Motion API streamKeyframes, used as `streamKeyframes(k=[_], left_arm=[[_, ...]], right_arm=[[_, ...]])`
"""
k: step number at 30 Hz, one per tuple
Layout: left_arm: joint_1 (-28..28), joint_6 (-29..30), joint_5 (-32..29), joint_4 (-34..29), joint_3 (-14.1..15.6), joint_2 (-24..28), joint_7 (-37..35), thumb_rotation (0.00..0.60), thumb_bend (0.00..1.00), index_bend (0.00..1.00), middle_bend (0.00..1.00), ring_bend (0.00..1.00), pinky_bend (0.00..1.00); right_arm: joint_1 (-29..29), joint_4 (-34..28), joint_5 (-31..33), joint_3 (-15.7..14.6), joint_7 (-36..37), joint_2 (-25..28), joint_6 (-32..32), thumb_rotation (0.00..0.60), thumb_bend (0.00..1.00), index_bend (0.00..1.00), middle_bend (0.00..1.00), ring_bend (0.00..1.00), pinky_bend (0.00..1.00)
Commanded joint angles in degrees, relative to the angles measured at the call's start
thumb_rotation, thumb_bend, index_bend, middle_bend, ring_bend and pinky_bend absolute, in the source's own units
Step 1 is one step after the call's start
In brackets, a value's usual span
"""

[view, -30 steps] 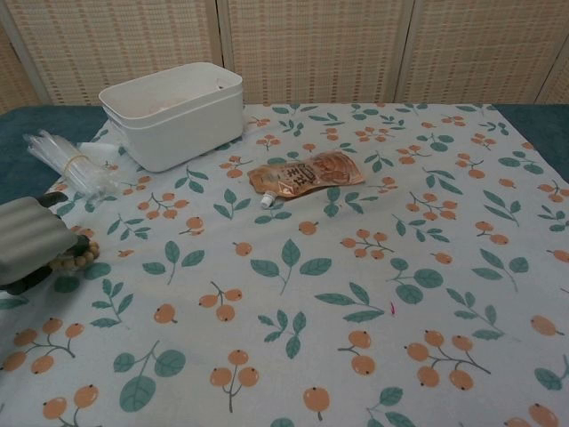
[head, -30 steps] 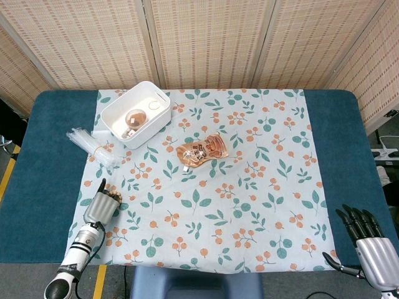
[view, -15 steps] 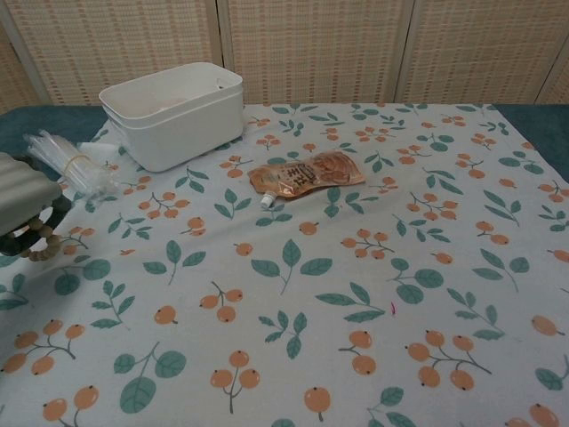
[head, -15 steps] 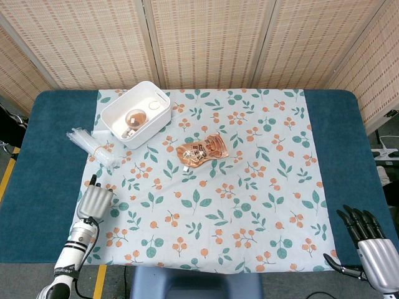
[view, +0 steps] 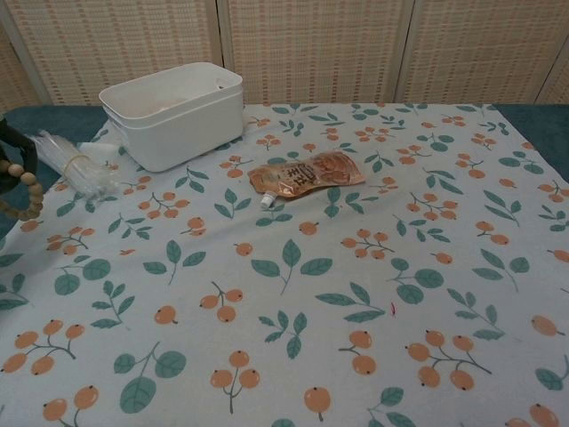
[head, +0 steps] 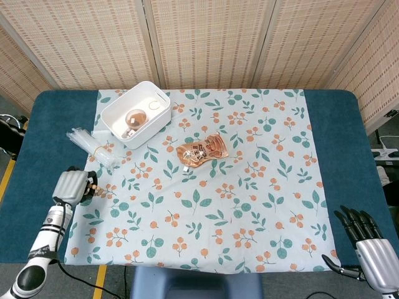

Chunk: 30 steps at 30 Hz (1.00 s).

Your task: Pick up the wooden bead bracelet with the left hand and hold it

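My left hand point(head: 70, 185) is raised at the left edge of the floral cloth and holds the wooden bead bracelet point(head: 94, 187), whose beads peek out at its right side. In the chest view only dark fingertips point(view: 11, 142) show at the far left edge, and the bracelet point(view: 24, 191) dangles from them as a loop of pale beads above the cloth. My right hand point(head: 369, 238) is at the bottom right corner, off the table, fingers apart and holding nothing.
A white bin point(head: 136, 114) with a round brown object inside stands at the back left. A bundle of clear plastic straws point(head: 91, 144) lies just beyond my left hand. An orange pouch point(head: 202, 150) lies near the middle of the floral cloth point(head: 249, 187).
My left hand has lifted and swung left and away from the cloth's front edge, carrying the bracelet off the table. The right hand stays where it was.
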Motion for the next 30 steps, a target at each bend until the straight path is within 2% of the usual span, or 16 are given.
streamKeyframes(k=[1,3,5,8,11,14,17,20,21,25,28,30], left_arm=[[-25.5,20.9,-82.2,-6.6,7.3,23.2,4.4,0.6,0.93,0.8,0.86,0.52,0.25],[-26.1,16.5,-94.4,-4.9,6.1,25.8,4.4,0.6,0.94,0.73,0.8,0.51,0.25],[-25.4,11.2,-103.3,-3.3,5.4,27.8,4.9,0.6,0.94,0.7,0.78,0.49,0.24],[-24.0,5.5,-112.1,-2.3,5.6,29.6,6.5,0.6,0.95,0.68,0.77,0.47,0.23],[-22.4,0.8,-117.5,-1.4,6.1,30.3,8.2,0.6,0.96,0.67,0.73,0.43,0.19],[-21.8,-1.8,-119.9,-0.1,6.3,30.4,8.8,0.6,0.96,0.66,0.7,0.4,0.17],[-20.2,-5.3,-124.1,-0.1,5.1,30.6,8.1,0.585,0.96,0.64,0.69,0.4,0.16],[-17.6,-9.5,-126.8,1.0,3.3,29.9,5.3,0.433,0.96,0.59,0.67,0.38,0.15],[-16.9,-10.7,-127.3,1.6,2.6,29.5,3.7,0.411,0.96,0.58,0.67,0.38,0.14],[-14.5,-14.9,-124.6,3.0,2.1,28.2,-0.9,0.405,0.96,0.54,0.69,0.38,0.12],[-13.3,-18.8,-120.3,4.1,3.3,27.6,-5.2,0.422,0.94,0.54,0.69,0.37,0.11],[-12.9,-22.4,-115.6,5.2,5.1,27.4,-8.5,0.442,0.9,0.54,0.68,0.36,0.1]], right_arm=[[0.0,0.0,-0.1,0.0,0.0,0.0,-0.1,0.195,0.19,0.0,0.0,0.0,0.0],[0.1,0.0,-0.1,-0.1,0.1,0.0,-0.2,0.195,0.19,0.0,0.0,0.0,0.0],[0.1,-0.1,-0.1,-0.1,0.1,0.0,-0.2,0.194,0.19,0.0,0.0,0.0,0.0],[0.0,-0.2,-0.3,-0.1,0.1,0.0,0.0,0.194,0.19,0.0,0.0,0.0,0.0],[0.0,-0.3,-0.3,-0.2,0.0,0.0,-0.1,0.194,0.19,0.0,0.0,0.0,0.0],[0.0,-0.3,-0.2,-0.2,-0.1,0.0,-0.2,0.194,0.19,0.0,0.0,0.0,0.0],[0.0,-0.3,-0.2,-0.1,-0.1,0.0,-0.2,0.195,0.19,0.0,0.0,0.0,0.0],[0.1,-0.3,0.0,-0.1,-0.1,-0.1,-0.3,0.194,0.19,0.0,0.0,0.0,0.0],[0.1,-0.3,0.0,-0.1,-0.1,-0.1,-0.4,0.194,0.19,0.0,0.0,0.0,0.0],[0.2,-0.3,0.0,-0.1,-0.1,-0.1,-0.6,0.195,0.19,0.0,0.0,0.0,0.0],[0.2,-0.4,0.2,-0.1,-0.1,-0.1,-0.6,0.194,0.19,0.0,0.0,0.0,0.0],[0.1,-0.4,0.2,-0.1,-0.2,-0.1,-0.5,0.194,0.19,0.0,0.0,0.0,0.0]])
